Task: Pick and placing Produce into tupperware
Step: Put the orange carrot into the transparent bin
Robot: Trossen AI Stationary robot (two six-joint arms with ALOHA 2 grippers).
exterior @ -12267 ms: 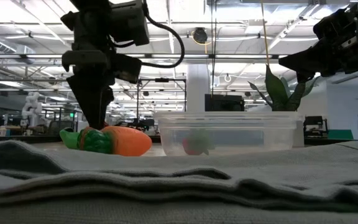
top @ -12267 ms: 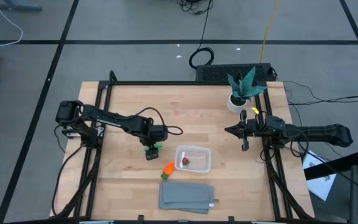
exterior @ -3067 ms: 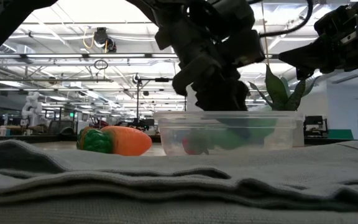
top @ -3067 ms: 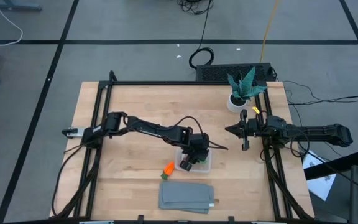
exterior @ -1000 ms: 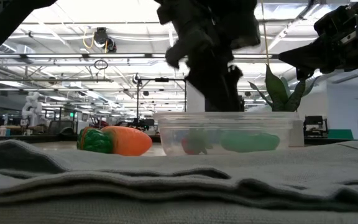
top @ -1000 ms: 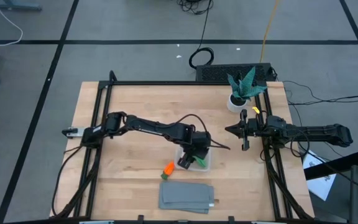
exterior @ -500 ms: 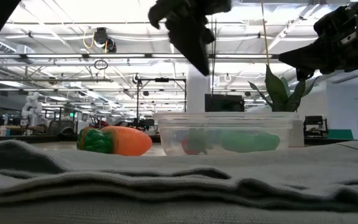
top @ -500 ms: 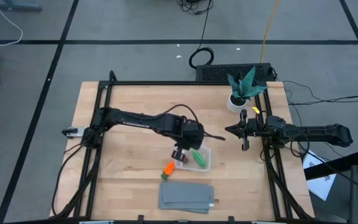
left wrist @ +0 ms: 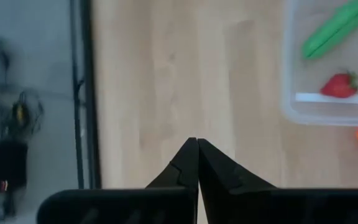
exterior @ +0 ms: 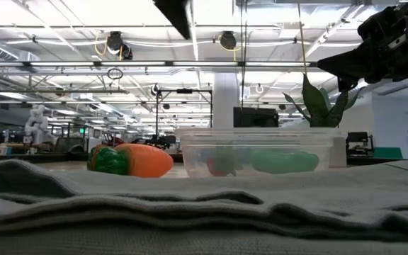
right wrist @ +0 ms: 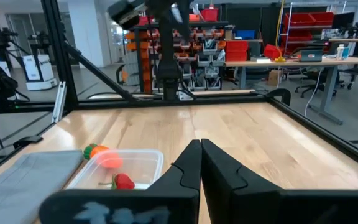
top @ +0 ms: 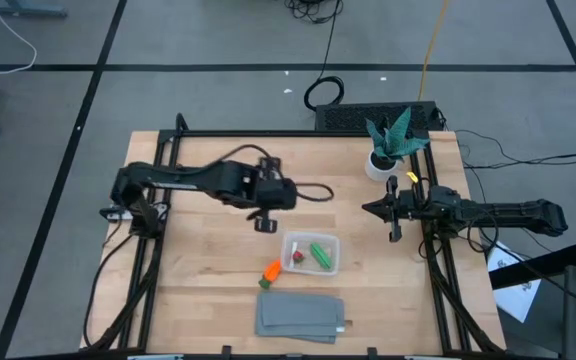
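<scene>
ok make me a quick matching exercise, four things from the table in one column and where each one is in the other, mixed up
Things:
1. green pod
2. carrot
3. grey cloth
4. potted plant

Places:
A. far corner of the table, beside the right arm
B. on the bare wood just outside the tupperware
C. inside the tupperware, next to the red berry
D. flat at the table's near edge

Pairs: 1-C, 2-B, 3-D, 4-A
</scene>
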